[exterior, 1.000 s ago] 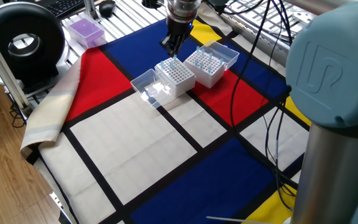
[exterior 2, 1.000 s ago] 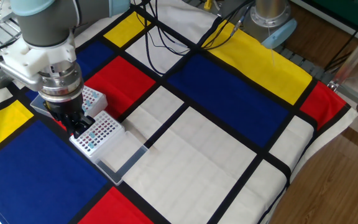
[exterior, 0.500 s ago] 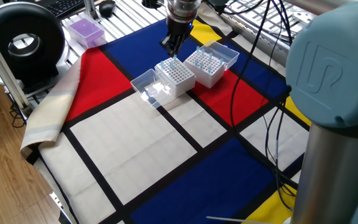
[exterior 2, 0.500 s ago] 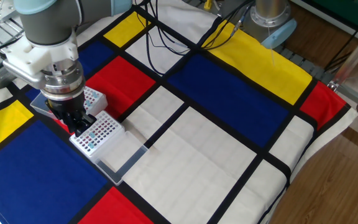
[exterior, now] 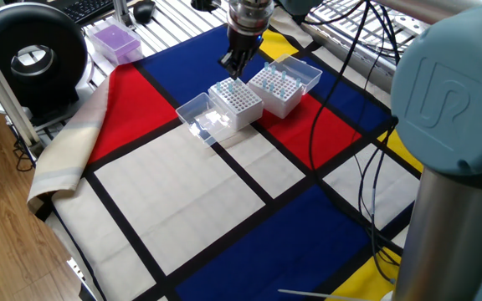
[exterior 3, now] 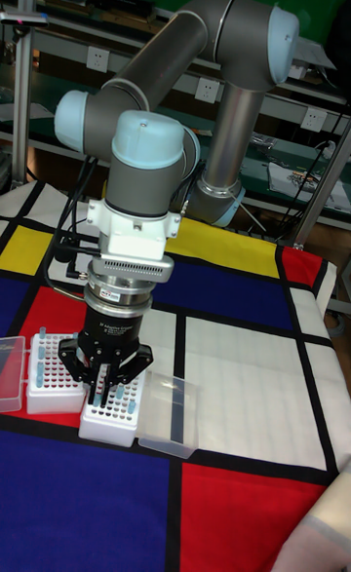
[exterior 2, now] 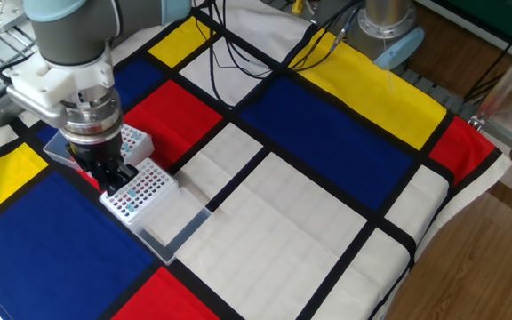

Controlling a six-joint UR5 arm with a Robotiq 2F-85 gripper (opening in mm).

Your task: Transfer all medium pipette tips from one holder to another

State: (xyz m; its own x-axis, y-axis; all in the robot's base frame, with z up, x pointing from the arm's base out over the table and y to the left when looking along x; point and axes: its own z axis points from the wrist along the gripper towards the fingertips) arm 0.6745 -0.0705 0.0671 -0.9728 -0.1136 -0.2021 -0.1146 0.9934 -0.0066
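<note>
- My pincer (exterior 3: 104, 399) points straight down over the near rack (exterior 3: 109, 414), fingertips just above its hole grid, toward the side facing the second rack (exterior 3: 51, 385).
- Fingers (exterior 3: 97, 389) stand a little apart; whether a tip sits between them, I cannot tell. State of grip: unclear.
- Same pose in one fixed view: pincer (exterior: 233, 68) over the rack (exterior: 235, 104), at its far edge. In the other fixed view, pincer (exterior 2: 116, 185) over the rack (exterior 2: 138, 197).
- Medium pipette tips (exterior: 275, 80), pale blue, stand in the second rack (exterior: 279, 89), scattered over its grid.
- A few tips (exterior 2: 128, 202) also sit in holes of the near rack; most holes there look dark.
- Racks stand side by side, close, on the cloth (exterior 2: 327, 133) of red, blue, yellow and white panels.
- Each rack has a clear lid (exterior 3: 169, 413) folded open beside it; the second rack's lid (exterior 3: 11, 372) lies on its outer side.
</note>
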